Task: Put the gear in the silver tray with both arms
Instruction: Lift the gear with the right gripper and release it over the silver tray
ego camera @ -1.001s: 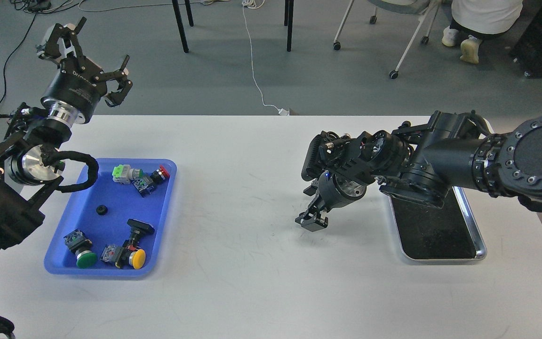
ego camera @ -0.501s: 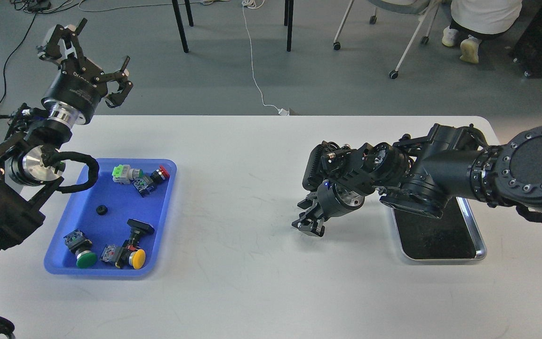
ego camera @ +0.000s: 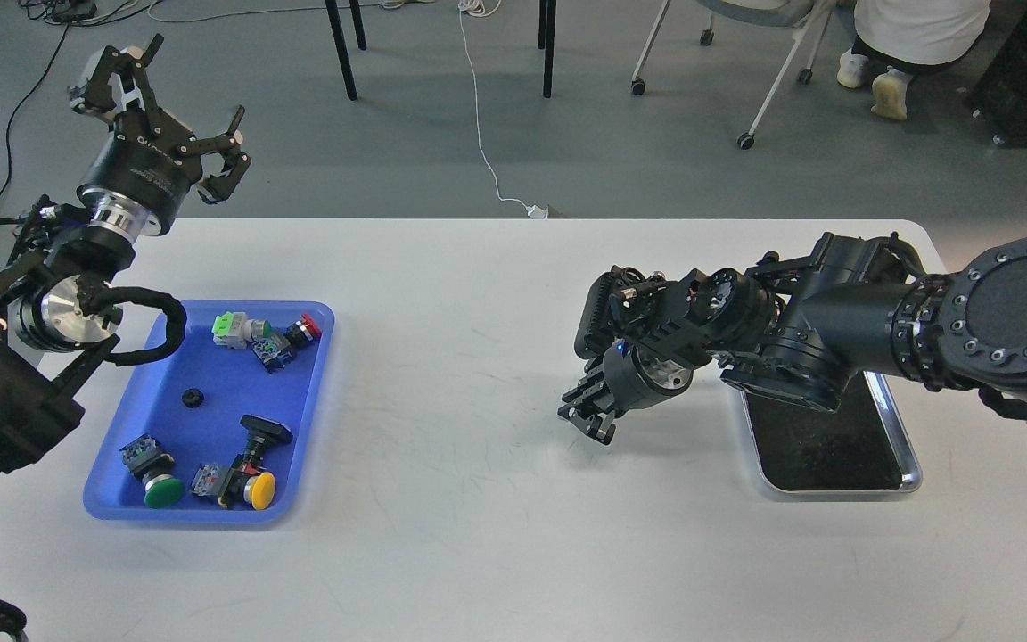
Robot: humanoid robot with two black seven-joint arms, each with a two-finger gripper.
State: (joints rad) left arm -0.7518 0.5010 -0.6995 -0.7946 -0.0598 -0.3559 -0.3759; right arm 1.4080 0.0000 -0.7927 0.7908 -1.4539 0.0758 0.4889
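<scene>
Lying untouched in blue plastic tray (ego camera: 130, 419) near left edge: small black gear (ego camera: 193, 399). Waiting bare by right edge: shiny silver tray (ego camera: 910, 464). Spread wide, left gripper (ego camera: 176, 134); right gripper (ego camera: 587, 416), jaws closed.

Right arm (ego camera: 834, 312) hides silver tray (ego camera: 910, 464) far end.

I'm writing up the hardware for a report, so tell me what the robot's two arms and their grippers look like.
Both arms are bulky, black and jointed. The left arm has silver wrist discs, a black sheathed cable loop and pale lettering on its cylinder; the left gripper has angular black claw fingers. The right arm has a round bolted joint cap; the right gripper is compact and black.
</scene>
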